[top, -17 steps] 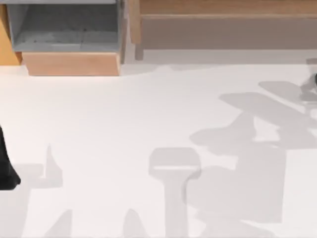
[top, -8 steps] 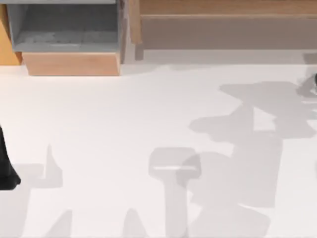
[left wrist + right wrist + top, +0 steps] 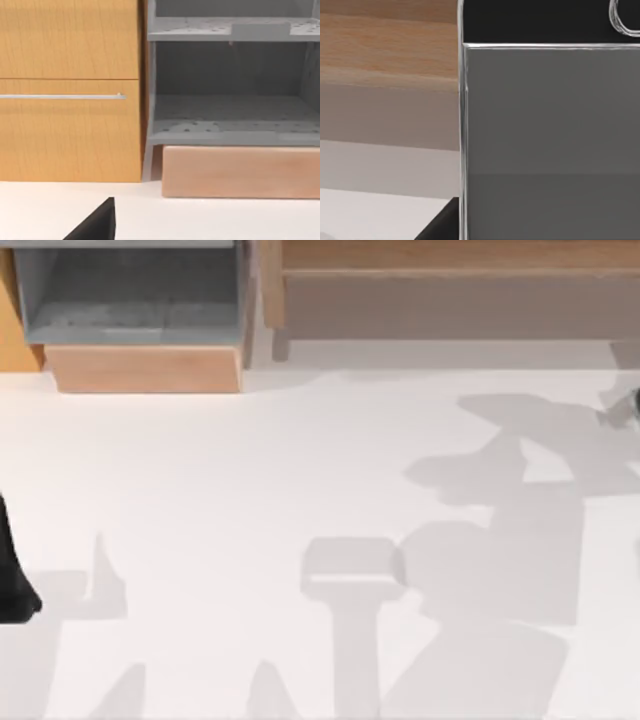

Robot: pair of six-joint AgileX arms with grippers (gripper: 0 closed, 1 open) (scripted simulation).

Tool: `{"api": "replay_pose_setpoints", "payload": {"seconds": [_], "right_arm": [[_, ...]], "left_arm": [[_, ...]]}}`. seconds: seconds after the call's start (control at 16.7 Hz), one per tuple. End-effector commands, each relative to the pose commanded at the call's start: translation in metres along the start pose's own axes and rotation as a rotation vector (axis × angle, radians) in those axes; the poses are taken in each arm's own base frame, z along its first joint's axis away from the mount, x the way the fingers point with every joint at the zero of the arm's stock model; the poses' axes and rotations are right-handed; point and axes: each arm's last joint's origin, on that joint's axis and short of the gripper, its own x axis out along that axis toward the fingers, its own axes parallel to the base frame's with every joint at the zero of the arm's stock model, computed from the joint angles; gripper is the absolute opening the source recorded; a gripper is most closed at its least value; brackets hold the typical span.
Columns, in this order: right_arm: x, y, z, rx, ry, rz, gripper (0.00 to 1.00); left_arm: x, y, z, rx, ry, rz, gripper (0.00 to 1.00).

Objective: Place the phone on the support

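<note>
The phone (image 3: 550, 130) looms close before the right wrist camera, grey screen under a black band. Whether either claw is open or gripping, I cannot tell. On the white table (image 3: 220, 490), the right-side shadows have shifted since the earlier frame.

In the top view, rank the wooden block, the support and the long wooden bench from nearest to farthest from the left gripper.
1. Wooden block, back left, nearest the left gripper.
2. Support, back left.
3. Long wooden bench, far right.
</note>
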Motion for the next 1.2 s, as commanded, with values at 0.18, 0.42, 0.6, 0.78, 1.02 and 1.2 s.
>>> {"api": "replay_pose_setpoints", "payload": {"seconds": [0.18, 0.42, 0.6, 0.78, 1.02, 1.2], "right_arm": [[0.0000, 0.0000, 0.0000, 0.000, 0.000, 0.000, 0.15], [0.0000, 0.0000, 0.0000, 0.000, 0.000, 0.000, 0.45], [0.0000, 0.0000, 0.0000, 0.000, 0.000, 0.000, 0.68], [0.0000, 0.0000, 0.0000, 0.000, 0.000, 0.000, 0.90], [0.0000, 0.0000, 0.0000, 0.000, 0.000, 0.000, 1.00], [0.0000, 0.0000, 0.0000, 0.000, 0.000, 0.000, 1.00]], "left_arm": [[0.0000, 0.0000, 0.0000, 0.000, 0.000, 0.000, 1.00], [0.0000, 0.0000, 0.0000, 0.000, 0.000, 0.000, 1.00], [0.0000, 0.0000, 0.0000, 0.000, 0.000, 0.000, 1.00], [0.0000, 0.0000, 0.0000, 0.000, 0.000, 0.000, 1.00], [0.0000, 0.0000, 0.0000, 0.000, 0.000, 0.000, 1.00], [0.0000, 0.0000, 0.0000, 0.000, 0.000, 0.000, 1.00]]}}
